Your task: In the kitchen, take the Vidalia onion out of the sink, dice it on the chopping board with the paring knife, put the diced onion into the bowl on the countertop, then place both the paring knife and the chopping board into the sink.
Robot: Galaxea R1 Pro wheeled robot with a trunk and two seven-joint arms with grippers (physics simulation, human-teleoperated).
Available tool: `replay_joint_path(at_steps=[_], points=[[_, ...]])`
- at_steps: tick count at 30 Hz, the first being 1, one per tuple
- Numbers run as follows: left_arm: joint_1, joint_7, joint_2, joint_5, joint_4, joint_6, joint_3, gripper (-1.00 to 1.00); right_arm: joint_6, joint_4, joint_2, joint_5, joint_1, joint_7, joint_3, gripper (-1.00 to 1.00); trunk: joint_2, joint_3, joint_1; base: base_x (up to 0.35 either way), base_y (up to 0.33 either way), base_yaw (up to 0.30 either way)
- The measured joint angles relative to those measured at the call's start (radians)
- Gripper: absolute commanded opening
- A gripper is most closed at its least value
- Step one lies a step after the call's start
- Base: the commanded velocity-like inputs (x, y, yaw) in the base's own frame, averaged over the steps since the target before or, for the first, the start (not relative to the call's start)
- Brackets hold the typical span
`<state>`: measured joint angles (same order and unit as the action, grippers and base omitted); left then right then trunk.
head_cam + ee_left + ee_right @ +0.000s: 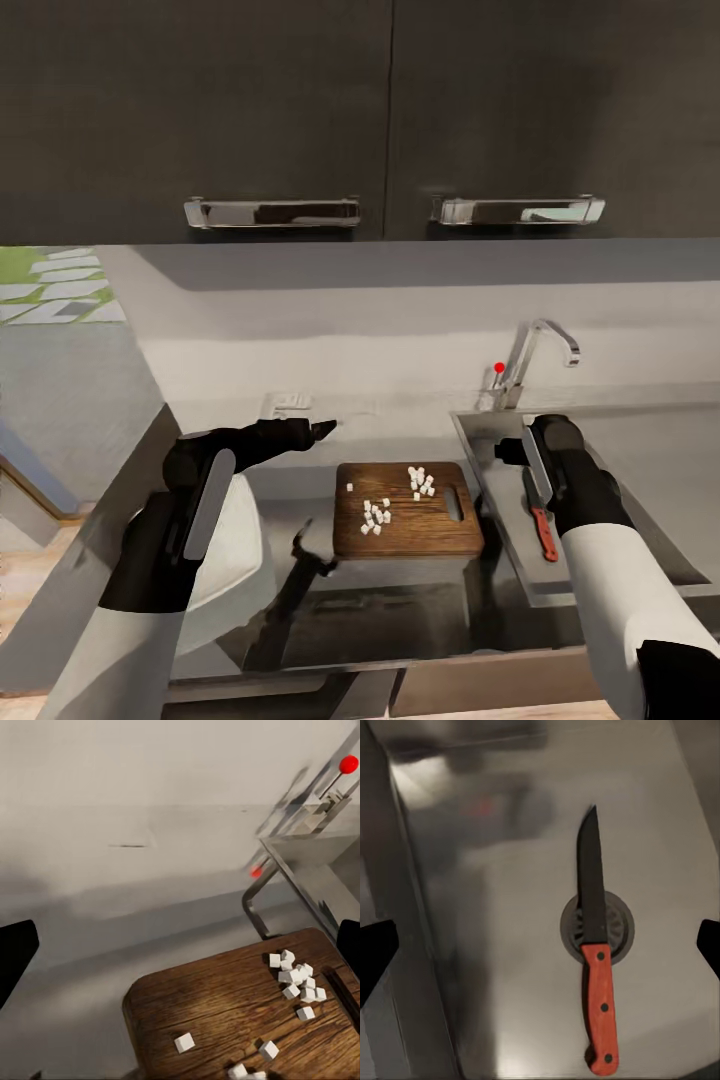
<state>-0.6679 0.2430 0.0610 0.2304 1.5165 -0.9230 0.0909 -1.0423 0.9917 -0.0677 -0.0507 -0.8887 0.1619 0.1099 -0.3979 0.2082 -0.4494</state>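
Note:
The chopping board (408,525) lies on the countertop (400,595) just left of the sink (470,440). Small white cubes of diced onion (376,515) sit on it in two clusters, also seen up close as onion cubes (297,981) on the board (225,1012). The paring knife (543,522) lies flat in the sink; in the right wrist view the knife (596,967) rests across the drain (619,926). My right gripper (512,450) hovers open above it, holding nothing. My left gripper (322,428) is open behind the board's far left corner. The white bowl (245,560) stands left of the board, partly hidden by my left arm.
A chrome tap (537,350) with a red knob (499,367) stands behind the sink. Black upper cabinets with chrome handles (272,212) hang overhead. The countertop's left end borders an open floor area (60,400).

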Motion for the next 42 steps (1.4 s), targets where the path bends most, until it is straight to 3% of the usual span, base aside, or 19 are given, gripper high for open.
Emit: replay_joint_path(at_steps=[15,28,42], points=[[0.0,0.0,0.0,0.001,0.0,0.0,0.0,1.0,0.0,0.0,0.0,0.0,0.0,0.0,0.002,1.0,0.0,0.0,0.0,-0.006,0.027,0.0],[0.0,0.0,0.0,0.0,0.0,0.001,-0.001,1.0,0.0,0.0,0.0,0.0,0.0,0.0,0.003,1.0,0.0,0.0,0.0,-0.24,0.0,0.0],[0.0,0.0,0.0,0.0,0.0,0.0,-0.002,1.0,0.0,0.0,0.001,0.003,0.0,-0.001,0.003,1.0,0.0,0.0,0.0,-0.034,0.0,0.0]])
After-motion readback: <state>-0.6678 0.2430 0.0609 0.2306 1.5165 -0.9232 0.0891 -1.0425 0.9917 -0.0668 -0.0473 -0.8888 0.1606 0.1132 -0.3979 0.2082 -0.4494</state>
